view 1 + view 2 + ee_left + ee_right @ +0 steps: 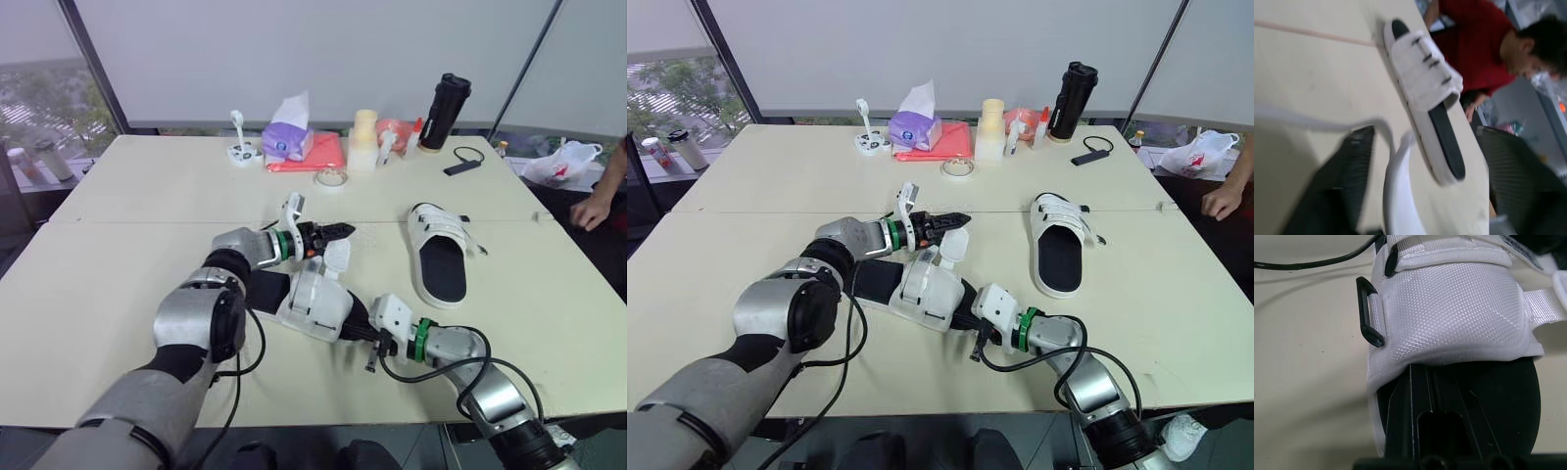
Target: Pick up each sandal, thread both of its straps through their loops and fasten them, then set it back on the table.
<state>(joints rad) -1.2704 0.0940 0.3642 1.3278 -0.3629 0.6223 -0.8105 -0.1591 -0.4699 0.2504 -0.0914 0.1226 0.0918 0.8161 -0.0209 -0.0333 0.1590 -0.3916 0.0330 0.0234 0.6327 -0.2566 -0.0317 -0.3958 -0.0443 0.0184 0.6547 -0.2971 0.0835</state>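
Note:
A white sandal with a black footbed [313,299] lies mid-table, tilted between my two grippers. My right gripper [372,345] is shut on its near end; in the right wrist view one black finger [1440,426] lies on the footbed under the white upper [1449,313], beside an empty black loop [1369,313]. A loose white strap [336,257] stands up from the sandal into my left gripper [338,232], which is still closing on it. The second sandal [439,253] lies flat to the right with its straps across.
Along the far edge stand a tissue box [287,140], a red cloth [313,155], a tape roll [331,177], a cream bottle [363,140] and a black flask [444,111]. A person's hand [593,211] rests at the table's right edge.

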